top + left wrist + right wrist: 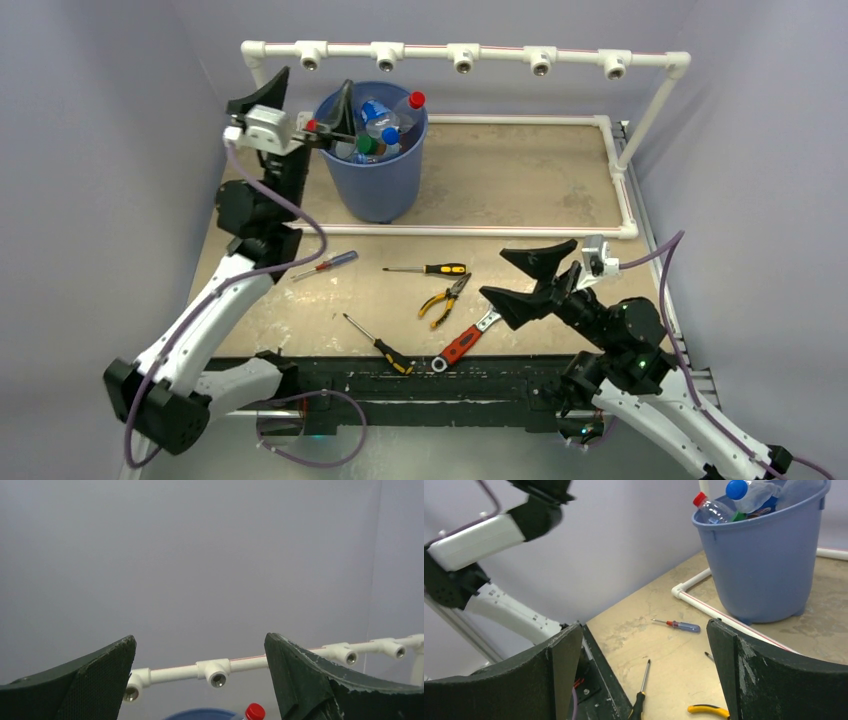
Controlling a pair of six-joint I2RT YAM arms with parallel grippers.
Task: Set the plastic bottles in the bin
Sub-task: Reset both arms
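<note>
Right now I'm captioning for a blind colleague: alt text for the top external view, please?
A blue bin full of plastic bottles stands at the back of the table, the left end effector open at its rim. Screwdrivers, pliers and a red-handled wrench lie in front, beside the open right end effector.

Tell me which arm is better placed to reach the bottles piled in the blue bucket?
Probably left: the left claw hangs open at the bin's rim, beside the bottles. The right claw sits open near the tools.
</note>
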